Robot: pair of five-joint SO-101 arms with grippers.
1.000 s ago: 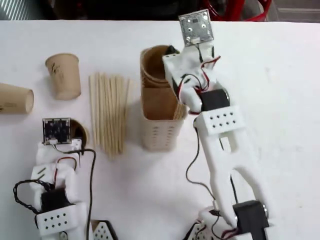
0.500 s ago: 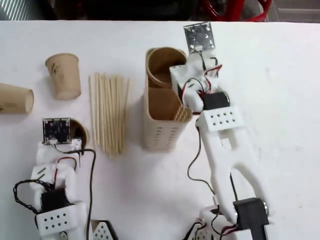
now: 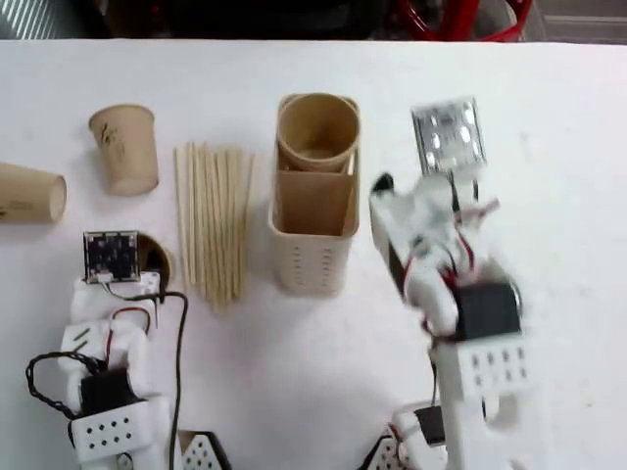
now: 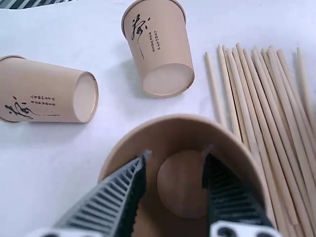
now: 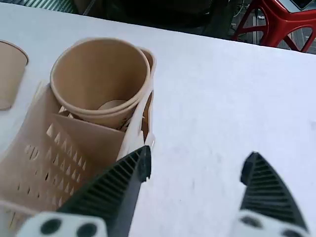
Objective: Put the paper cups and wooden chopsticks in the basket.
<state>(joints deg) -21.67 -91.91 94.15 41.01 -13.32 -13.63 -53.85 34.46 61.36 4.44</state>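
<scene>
Paper cups [image 3: 316,132], nested, now sit in far-end compartment of basket [image 3: 312,257]. Right tool [image 5: 200,155] has pulled back off them and hangs just beside basket, jaws wide, holding nothing. Basket was tipped a moment ago and stands square again, so that stack looks delivered. Chopsticks [image 3: 214,220] + three cups remain on surface [image 3: 549,147]. Left tool [image 4: 175,163] hasn't moved: jaws part-open over mouth of one cup [image 4: 168,129], two loose cups [image 4: 159,47] [image 4: 47,91] beyond it, sticks alongside. Right wrist view makes plain two rims in the stack. Left wrist view gives that cup's inside, which wrist cam mostly covers from above.
</scene>
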